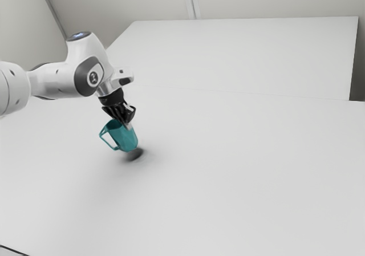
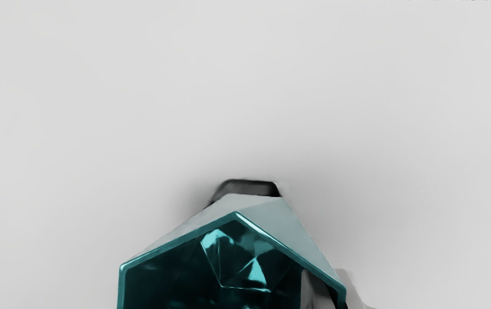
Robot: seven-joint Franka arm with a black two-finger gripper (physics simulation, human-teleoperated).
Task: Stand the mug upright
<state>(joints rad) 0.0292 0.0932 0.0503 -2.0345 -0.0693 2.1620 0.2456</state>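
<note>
Mug and gripper meet at the rim: the jaws are clamped on the wall there, one finger inside the mouth, the other against the outside. From the jaws the body runs down and away, its base the farthest part from them. In the exterior view, left of centre, the long axis slants from the open mouth at the upper left to the base at the lower right, with the handle out toward the frame's left edge.

That slant looks like what the coming move turns on: the base seems to need swinging back under the mouth, toward the exterior view's left, so that its flat meets the table. A grip on one side of the rim may let the body pivot, so a slow turn is wise.

A dark shadow lies close under the base; whether base and table touch cannot be told. The white tabletop spreads to the frame's lower right. The arm reaches in from the left edge, and pale walls stand across the top of the frame.
</note>
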